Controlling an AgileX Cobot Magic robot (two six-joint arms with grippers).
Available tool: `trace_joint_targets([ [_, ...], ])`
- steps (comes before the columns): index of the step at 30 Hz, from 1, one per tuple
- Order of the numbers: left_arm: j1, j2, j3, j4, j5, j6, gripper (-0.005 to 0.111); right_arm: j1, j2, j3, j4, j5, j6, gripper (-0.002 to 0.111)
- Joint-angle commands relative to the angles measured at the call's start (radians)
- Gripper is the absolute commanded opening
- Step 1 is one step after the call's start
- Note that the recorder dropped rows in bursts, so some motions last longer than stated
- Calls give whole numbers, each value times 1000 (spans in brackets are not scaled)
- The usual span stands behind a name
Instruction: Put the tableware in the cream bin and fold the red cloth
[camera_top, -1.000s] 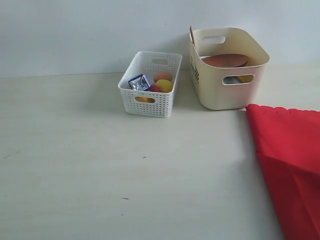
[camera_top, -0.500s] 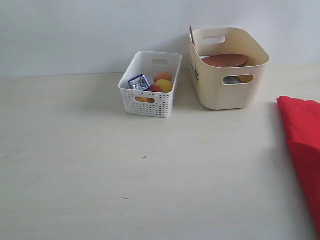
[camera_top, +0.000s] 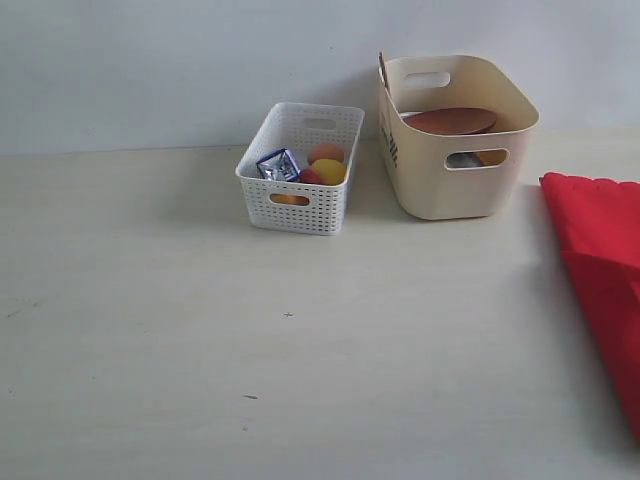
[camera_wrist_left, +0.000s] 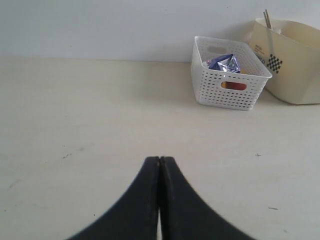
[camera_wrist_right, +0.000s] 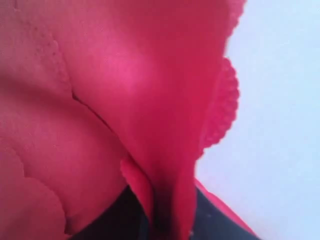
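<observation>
Pale worktop (camera_top: 200, 350) against a plain white wall (camera_top: 150, 70); no loose tableware shows on it in any view. We note the cream bin (camera_top: 440, 190) at the back, right of centre, with the wooden plate (camera_top: 450, 120) lying inside it and chopsticks (camera_wrist_left: 268, 22) standing up past its rim. The rest of its contents are too hidden to name. Just beside it, to the left, stands the white perforated basket (camera_top: 295, 205) with the snack packet (camera_top: 279, 164) and some round foods (camera_top: 328, 170); these are not our concern. We judge the tableware part done as far as the pictures show, and the fold as the step in hand. The red cloth (camera_top: 600, 270) lies at the right edge of the exterior view, near the bin but apart from it, and runs out of frame, so we cannot tell how far the fold has got. Neither arm shows in that view. The right hand (camera_wrist_right: 162, 222) is clenched on a bunched pleat of the cloth, which fills its wrist view and drapes over the dark fingers. The left hand (camera_wrist_left: 160, 165) is clamped shut on nothing, over bare worktop, well apart from the cloth and both containers.
</observation>
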Motion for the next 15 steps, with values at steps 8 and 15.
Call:
trace_joint_targets([
  [8, 80, -4, 22, -34, -5, -4, 0, 7, 66, -106, 228, -45, -110, 0],
  [15, 129, -4, 22, -35, -5, -4, 0, 12, 98, -164, 455, -41, -239, 0],
])
